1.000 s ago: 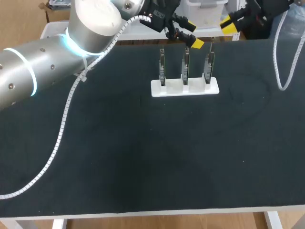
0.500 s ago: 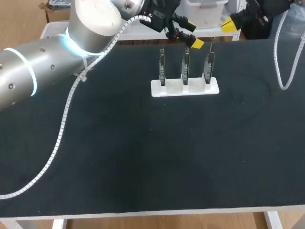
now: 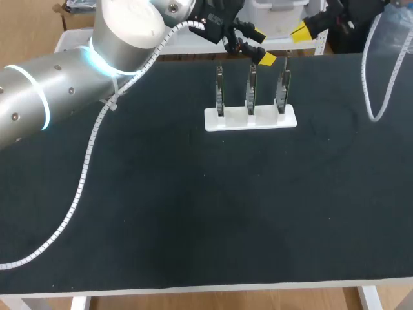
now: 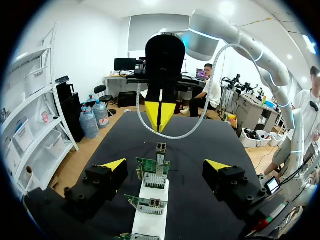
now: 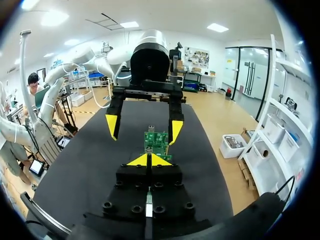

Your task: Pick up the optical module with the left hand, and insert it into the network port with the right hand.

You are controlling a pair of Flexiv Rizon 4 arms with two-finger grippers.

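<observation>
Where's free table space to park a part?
Bare: the black mat from the white stand to the front edge, and right of the stand up to the cable loop. Crowded: the far edge, where the left gripper and right gripper hang by the cards.

Here's the table point(image 3: 193, 213), dark matte top all the way across. Toward its far edge sits a flat white base point(image 3: 250, 119), squared up with that edge and well back from the table's pale front lip point(image 3: 193, 289). Just right of the base there's a faint ring-shaped scuff point(image 3: 335, 129) in the dark surface. Left of the base, the dark top runs on unmarked.
</observation>
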